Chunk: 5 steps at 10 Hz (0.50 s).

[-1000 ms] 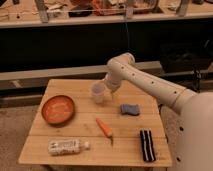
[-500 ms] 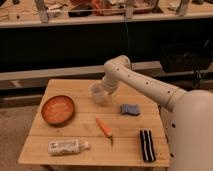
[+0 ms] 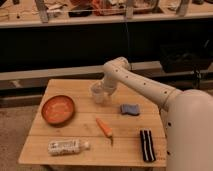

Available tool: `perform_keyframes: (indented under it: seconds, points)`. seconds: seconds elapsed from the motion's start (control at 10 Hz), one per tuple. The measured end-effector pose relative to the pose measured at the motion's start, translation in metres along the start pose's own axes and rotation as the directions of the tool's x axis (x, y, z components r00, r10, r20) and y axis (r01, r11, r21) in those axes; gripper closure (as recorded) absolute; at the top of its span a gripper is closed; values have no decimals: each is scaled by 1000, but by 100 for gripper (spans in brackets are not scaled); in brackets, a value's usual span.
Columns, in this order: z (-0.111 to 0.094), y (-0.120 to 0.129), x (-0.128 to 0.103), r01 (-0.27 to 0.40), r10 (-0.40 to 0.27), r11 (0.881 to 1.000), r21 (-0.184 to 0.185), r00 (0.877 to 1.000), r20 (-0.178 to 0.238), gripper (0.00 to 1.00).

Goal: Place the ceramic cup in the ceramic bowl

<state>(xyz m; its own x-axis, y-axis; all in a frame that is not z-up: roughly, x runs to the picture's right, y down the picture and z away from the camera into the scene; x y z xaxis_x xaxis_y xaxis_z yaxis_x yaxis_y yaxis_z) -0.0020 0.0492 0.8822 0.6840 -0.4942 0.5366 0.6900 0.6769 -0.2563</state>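
Gripper (image 3: pixel 105 90) at ceramic cup (image 3: pixel 96 93) near counter's rear edge, grasp indeterminable; ceramic bowl (image 3: pixel 58 110) near left edge.

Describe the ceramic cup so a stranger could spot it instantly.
On the wooden table, look toward the back, right of the orange-brown bowl. The gripper sits at a small pale handleless cup, the only upright vessel; the white bottle lies flat.

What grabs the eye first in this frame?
The big white arm reaches in from the right, its gripper at the pale ceramic cup near the back middle of the wooden table. Toward the picture's left sits the orange-brown ceramic bowl, the brightest thing there.
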Motion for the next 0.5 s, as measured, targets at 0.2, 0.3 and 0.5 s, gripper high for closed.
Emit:
perform_keyframes:
  seconds: [0.2,0.3,0.5]
  points:
    - [3,1,3,5,-5,1000,0,1000,1,20]
    - [6,-1,3,11,-11,1000,-1,1000,4,20]
    - [10,-5,1,23,-23,1000,-5,1000,8,20]
